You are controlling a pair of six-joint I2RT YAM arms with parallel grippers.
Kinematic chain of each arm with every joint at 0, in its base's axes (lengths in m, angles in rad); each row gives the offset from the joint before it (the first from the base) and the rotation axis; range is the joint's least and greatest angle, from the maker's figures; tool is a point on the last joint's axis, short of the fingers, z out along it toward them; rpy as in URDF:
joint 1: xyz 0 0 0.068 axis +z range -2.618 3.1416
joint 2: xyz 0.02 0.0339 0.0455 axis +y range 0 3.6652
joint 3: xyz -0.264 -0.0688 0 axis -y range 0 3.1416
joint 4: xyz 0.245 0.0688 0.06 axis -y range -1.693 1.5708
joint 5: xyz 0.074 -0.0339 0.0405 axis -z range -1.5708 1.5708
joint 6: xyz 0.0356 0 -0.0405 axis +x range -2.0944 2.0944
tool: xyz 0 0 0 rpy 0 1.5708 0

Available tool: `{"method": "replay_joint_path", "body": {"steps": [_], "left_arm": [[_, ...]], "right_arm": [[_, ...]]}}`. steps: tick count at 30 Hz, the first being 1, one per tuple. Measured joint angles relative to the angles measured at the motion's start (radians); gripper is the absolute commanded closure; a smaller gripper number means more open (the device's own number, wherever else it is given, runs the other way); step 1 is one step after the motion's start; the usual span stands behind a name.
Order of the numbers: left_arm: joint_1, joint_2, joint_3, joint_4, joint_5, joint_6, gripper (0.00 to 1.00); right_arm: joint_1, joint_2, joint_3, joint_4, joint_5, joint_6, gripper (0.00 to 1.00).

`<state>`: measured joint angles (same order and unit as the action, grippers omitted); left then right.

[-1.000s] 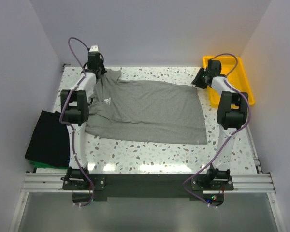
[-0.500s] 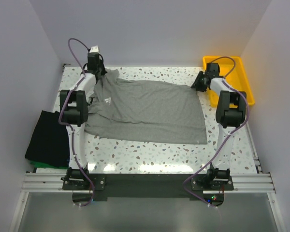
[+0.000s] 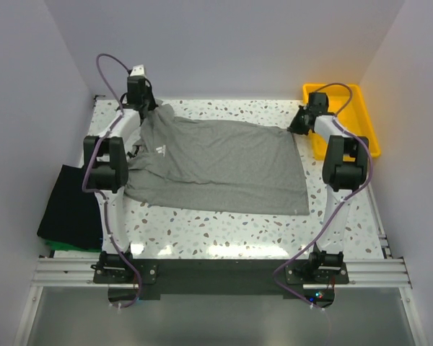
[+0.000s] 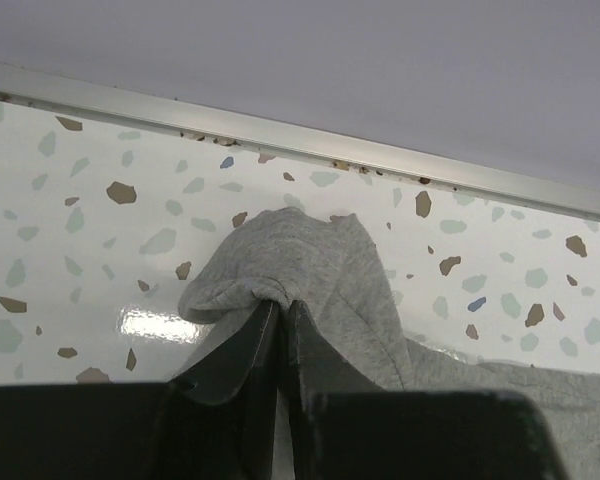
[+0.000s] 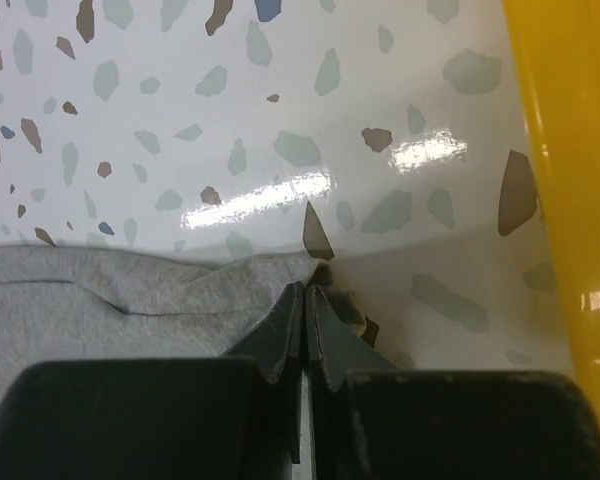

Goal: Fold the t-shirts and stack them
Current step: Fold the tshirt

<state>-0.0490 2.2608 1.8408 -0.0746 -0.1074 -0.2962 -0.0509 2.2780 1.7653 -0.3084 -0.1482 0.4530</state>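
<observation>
1. Grey t-shirt (image 3: 216, 166): lying spread flat, chest logo facing up, stretching between the two hands. Its far edge is running from one hand to the other.
2. Left hand (image 4: 282, 303): closing down to a narrow slit, pinching a bunched fold of grey cloth at the shirt's far corner on its own side. The cloth is humping up just beyond the fingertips; it is probably a sleeve or shoulder.
3. Right hand (image 5: 305, 292): pressing its fingers together on the opposite far corner, at the hem. The rest of the cloth is trailing away towards the left hand.
4. Purpose, as judged: both far corners are being held together so the far edge can be lifted evenly and brought over as the first fold.
5. Black t-shirt (image 3: 72, 202): sitting folded, well apart from the left hand and back towards that arm's base. A green t-shirt (image 3: 54, 246) is showing just beneath it. The pair is likely serving as the stack awaiting the grey one.
6. Yellow tray (image 3: 369, 124): standing just beside the right hand, on its outer side, apart from the cloth.
7. Desk (image 3: 224, 227): carrying the grey shirt and the right fingertips low against it, the left ones raised above it.
</observation>
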Motion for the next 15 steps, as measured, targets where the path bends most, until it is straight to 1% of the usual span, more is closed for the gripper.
{"method": "replay_joint_path", "body": {"steps": [6,11,15], "left_arm": [[0.0,-0.075,-0.043,0.006,-0.005,0.0,1.0],[0.001,-0.141,-0.119,0.015,-0.011,-0.01,1.0],[0.002,-0.187,-0.175,0.026,-0.013,-0.026,1.0]], "right_arm": [[-0.001,-0.1,-0.099,0.045,0.016,0.0,1.0],[-0.003,-0.201,-0.181,0.1,0.033,0.002,1.0],[-0.003,-0.251,-0.223,0.129,0.045,0.003,1.0]]}}
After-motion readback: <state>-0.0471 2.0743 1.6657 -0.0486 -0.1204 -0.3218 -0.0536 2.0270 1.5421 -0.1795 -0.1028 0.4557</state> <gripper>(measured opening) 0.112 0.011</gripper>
